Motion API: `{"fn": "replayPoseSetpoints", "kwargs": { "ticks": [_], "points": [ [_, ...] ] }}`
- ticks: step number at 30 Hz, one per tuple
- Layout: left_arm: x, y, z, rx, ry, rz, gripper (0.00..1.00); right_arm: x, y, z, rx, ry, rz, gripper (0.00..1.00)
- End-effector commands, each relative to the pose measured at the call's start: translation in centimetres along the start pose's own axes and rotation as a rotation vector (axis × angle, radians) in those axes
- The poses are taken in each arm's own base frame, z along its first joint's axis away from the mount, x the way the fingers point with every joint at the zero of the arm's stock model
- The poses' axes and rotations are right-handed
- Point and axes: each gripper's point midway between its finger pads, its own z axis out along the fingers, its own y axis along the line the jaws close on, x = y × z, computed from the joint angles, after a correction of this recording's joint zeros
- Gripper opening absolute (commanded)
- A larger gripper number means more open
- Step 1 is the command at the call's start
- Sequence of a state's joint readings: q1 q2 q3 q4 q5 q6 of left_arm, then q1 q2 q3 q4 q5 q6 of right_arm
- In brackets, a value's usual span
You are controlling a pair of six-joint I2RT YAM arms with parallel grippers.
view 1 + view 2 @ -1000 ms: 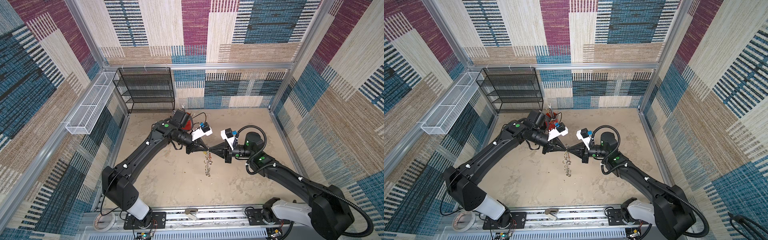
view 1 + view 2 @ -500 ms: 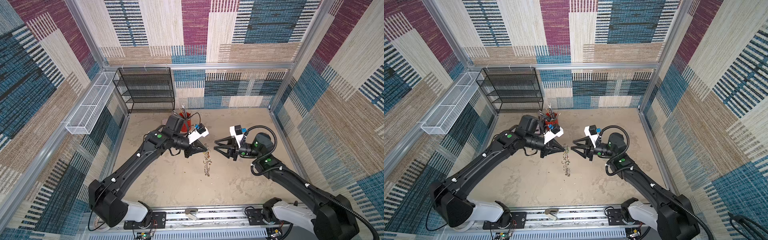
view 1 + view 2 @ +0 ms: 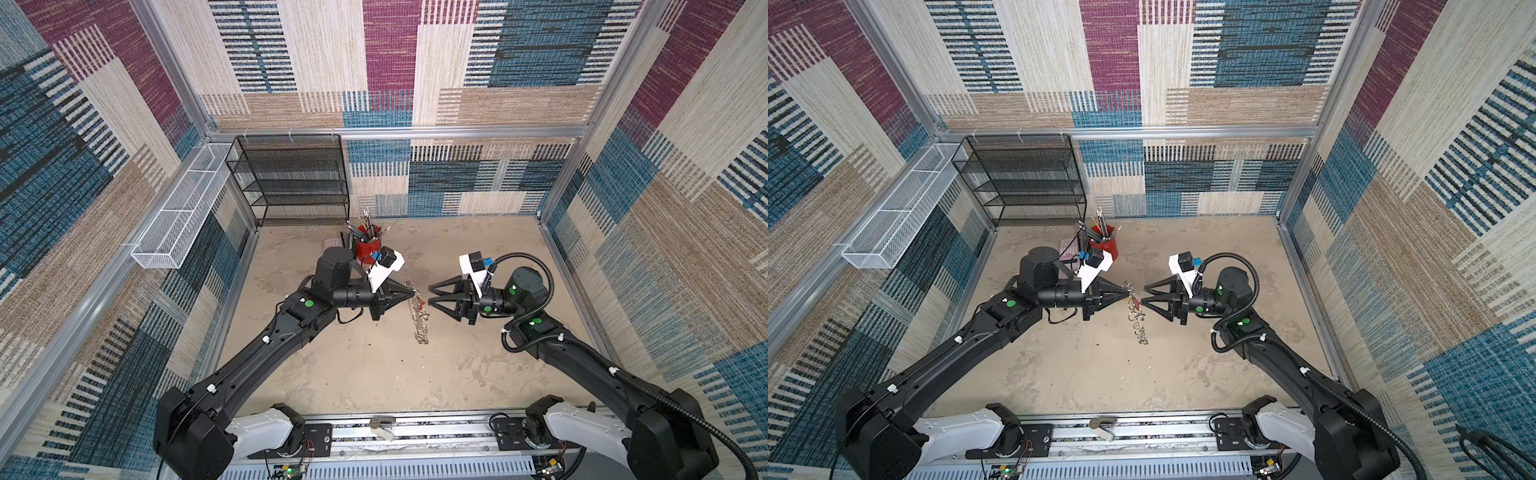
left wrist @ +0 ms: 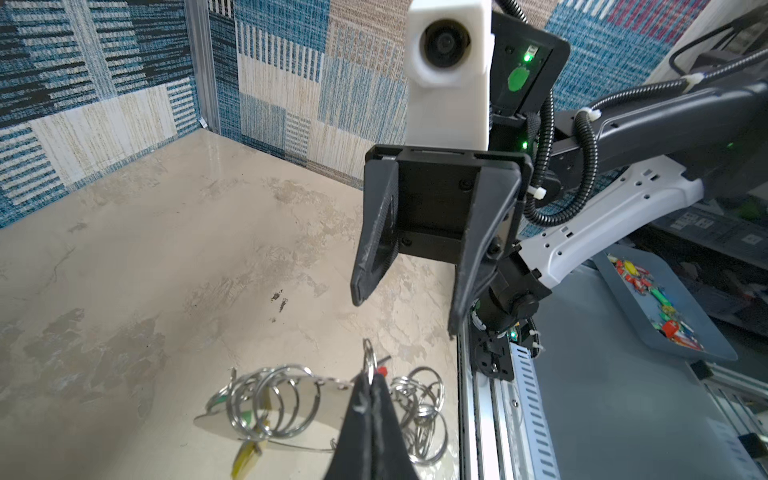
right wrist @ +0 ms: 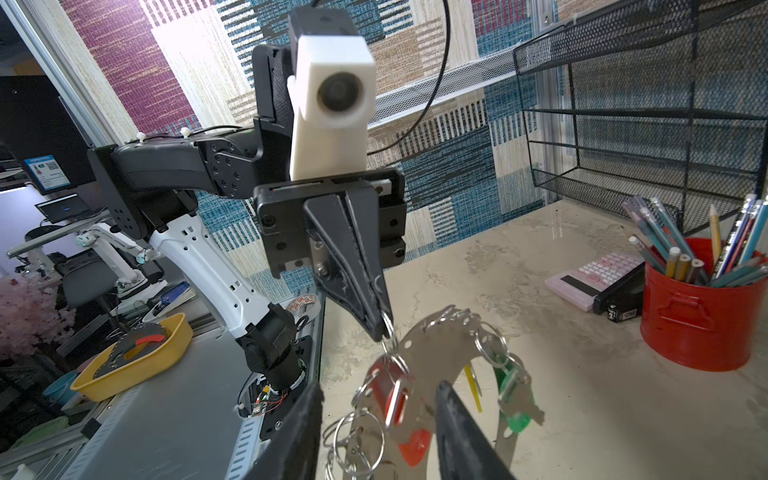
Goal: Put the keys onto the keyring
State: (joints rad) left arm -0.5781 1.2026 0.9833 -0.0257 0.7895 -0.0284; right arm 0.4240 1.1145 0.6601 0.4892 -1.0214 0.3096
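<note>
In both top views the keyring (image 3: 419,326) shows only as a thin glinting chain of loops. Its tags cannot be told apart there, nor whether its lower end touches the table (image 3: 374,374). In the right wrist view its lower part runs off the frame edge. In the left wrist view the holding fingertips cover its middle.

It is a curved, flat grey metal band with small silver split rings along its edge. It hangs between the two grippers over the middle of the table. Three keys hang at its rings: the red-tagged key (image 5: 388,392), the yellow-tagged key (image 5: 473,384), seen edge-on, and the green-tagged key (image 5: 513,401). Their metal blades are hard to make out among the rings.

The left gripper (image 5: 380,328) has its fingers pressed together, pinching one split ring partway along the band. The right gripper (image 3: 431,296) faces it just beside the band, fingers spread and holding nothing. A red pencil cup (image 5: 698,316) stands near the back of the table.
</note>
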Motion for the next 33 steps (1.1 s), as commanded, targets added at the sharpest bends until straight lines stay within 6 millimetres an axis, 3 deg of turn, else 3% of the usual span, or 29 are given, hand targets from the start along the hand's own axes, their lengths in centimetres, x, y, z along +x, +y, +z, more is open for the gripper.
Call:
{"fn": "replayPoseSetpoints", "kwargs": {
  "ticks": [1, 30, 33],
  "points": [
    [-3.57, -0.91, -0.52, 0.029, -0.171, 0.044, 0.0, -0.87, 0.39, 0.19, -0.029, -0.01, -0.028, 0.41],
    [-3.71, -0.99, -1.38, 0.002, -0.312, 0.067, 0.0, -1.22, 0.27, 0.93, -0.055, 0.008, -0.015, 0.01],
    [-3.6, -1.05, -1.36, 0.004, -0.31, 0.066, 0.0, -1.18, 0.33, 0.9, -0.053, 0.006, -0.016, 0.0]
  ]
}}
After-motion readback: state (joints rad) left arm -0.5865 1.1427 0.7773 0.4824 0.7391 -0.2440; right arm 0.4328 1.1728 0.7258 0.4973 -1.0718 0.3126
